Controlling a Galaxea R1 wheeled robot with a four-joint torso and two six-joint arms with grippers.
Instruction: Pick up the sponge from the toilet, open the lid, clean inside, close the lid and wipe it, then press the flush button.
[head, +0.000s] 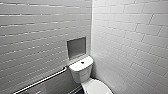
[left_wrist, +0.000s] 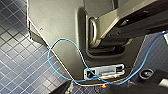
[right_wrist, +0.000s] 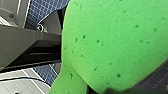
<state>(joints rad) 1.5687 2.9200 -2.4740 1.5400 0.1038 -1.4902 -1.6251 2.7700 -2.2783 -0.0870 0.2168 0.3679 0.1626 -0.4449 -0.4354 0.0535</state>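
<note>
The small bright green porous sponge (right_wrist: 112, 42) is clamped in the right gripper (right_wrist: 110, 90), above the blue mosaic floor (right_wrist: 42, 10). The white ceramic toilet (head: 81, 70) stands in the tiled corner, its white oval lid (head: 96, 88) down. I cannot tell the left gripper's state.

The toilet (head: 81, 71) apparently stands on the floor (left_wrist: 15, 55) of small dark blue square tiles.
</note>
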